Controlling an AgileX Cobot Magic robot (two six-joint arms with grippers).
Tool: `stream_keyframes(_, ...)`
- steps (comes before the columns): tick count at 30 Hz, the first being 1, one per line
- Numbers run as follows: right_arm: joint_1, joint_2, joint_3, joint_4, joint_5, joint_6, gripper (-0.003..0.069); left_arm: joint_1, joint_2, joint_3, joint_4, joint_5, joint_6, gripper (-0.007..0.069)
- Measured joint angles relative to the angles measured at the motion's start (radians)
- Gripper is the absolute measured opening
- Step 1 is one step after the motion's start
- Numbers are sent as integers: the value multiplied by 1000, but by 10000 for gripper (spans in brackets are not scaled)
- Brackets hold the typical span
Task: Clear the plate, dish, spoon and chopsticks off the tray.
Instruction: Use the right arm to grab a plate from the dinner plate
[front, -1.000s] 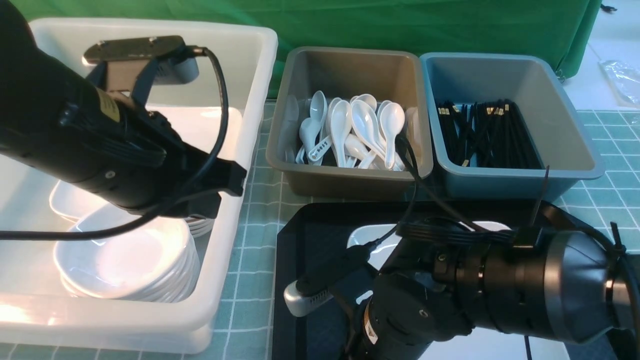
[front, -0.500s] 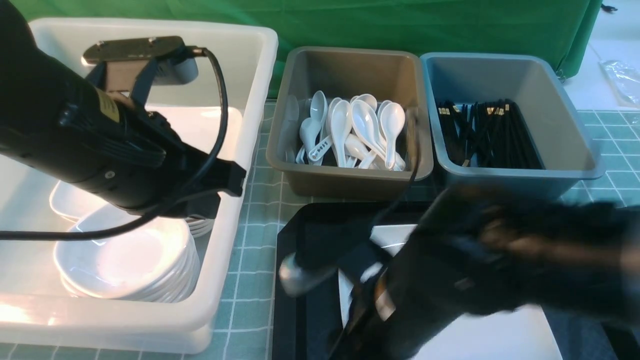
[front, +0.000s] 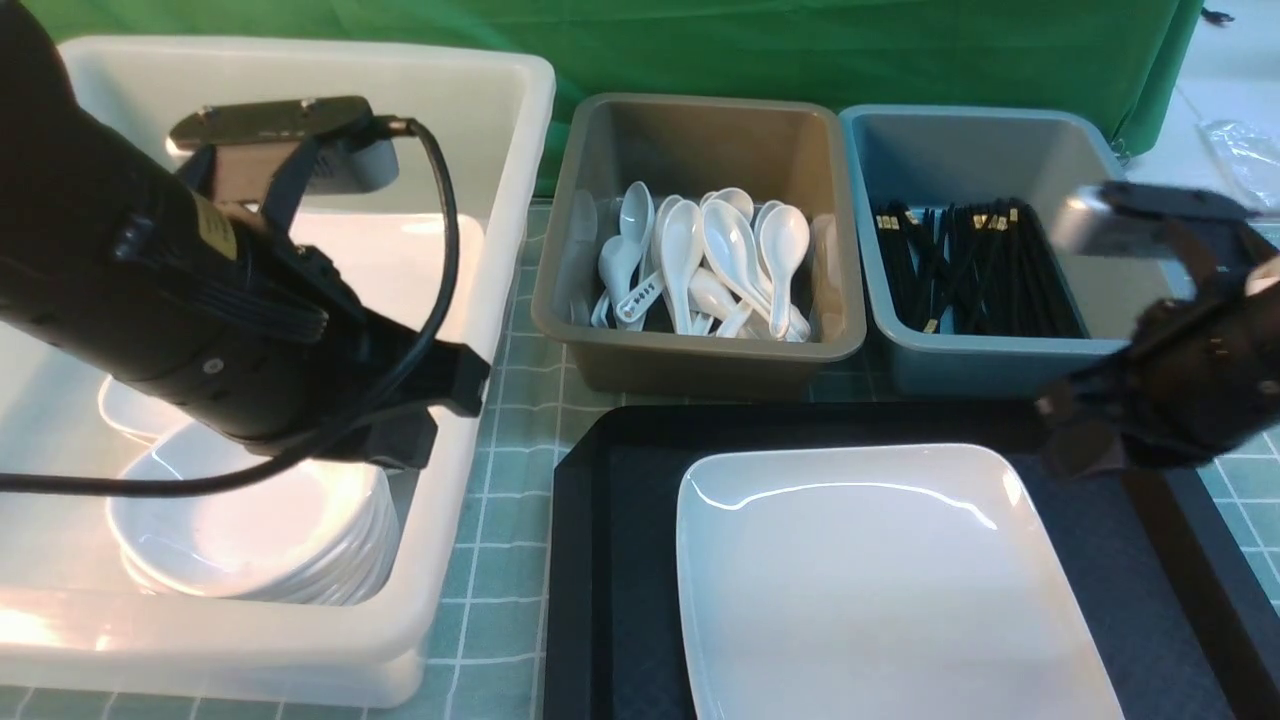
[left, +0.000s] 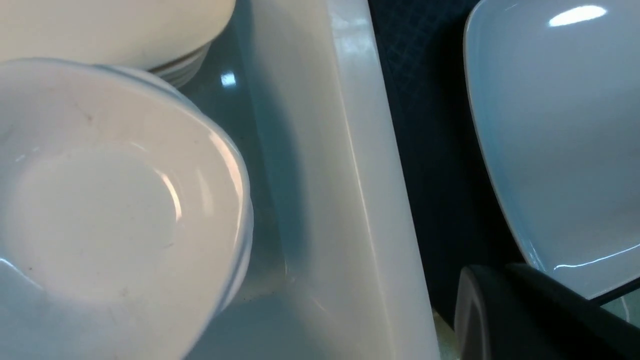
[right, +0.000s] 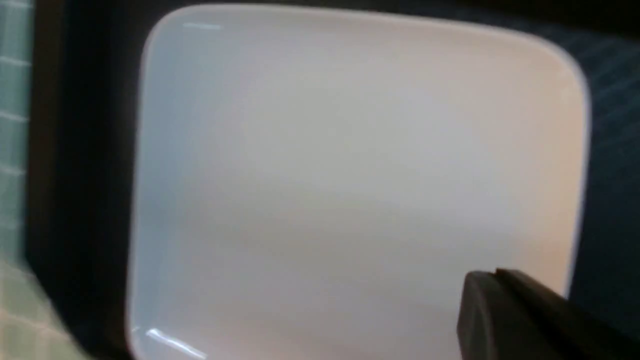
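Plate (front: 880, 580): large, white, glossy, rounded corners. Lies flat on tray (front: 625, 520), running off the near edge of the front view. Dark textured tray floor shows along its left, far and right sides.

Right tool (right: 515, 315): fingers pressed together, nothing between them. Wrist view shows it as one dark block in front of a plate corner; whether it touches the plate I cannot tell. Right arm (front: 1180, 400) is blurred, raised over the tray's far right corner, just in front of the blue tub (front: 1160, 300).

Left tool (left: 505, 315): fingers together, empty. It appears in its wrist view as a dark block near the white tub's (front: 470, 420) wall and the plate's corner. Left arm (front: 150, 280) reaches across over that tub, above a dish stack (front: 250, 520). More white dishes sit behind the stack, partly hidden by the arm.

White tub stands on the bench (front: 505, 440) just left of the tray, a narrow strip of green gridded mat between them.

Beyond the tray, side by side and touching: brown tub (front: 690, 140) holding a heap of white spoons (front: 700, 260), one with dark lettering on its handle, and the blue tub holding black chopsticks (front: 970, 270), laid roughly parallel. No single pair can be picked out.

Green cloth (front: 800, 50) hangs behind the tubs.
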Motion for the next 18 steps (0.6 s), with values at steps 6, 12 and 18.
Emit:
stream_keyframes(6,-194,155,1,197,74,-276,29,0,0,0,0,3,0,14)
stream_keyframes(12,-204,268,1,211,-52,-305,272,0,0,0,0,3,2,14)
stream_keyframes(18,-205,344,1,222,-205,-275,478,0,0,0,0,3,15,14)
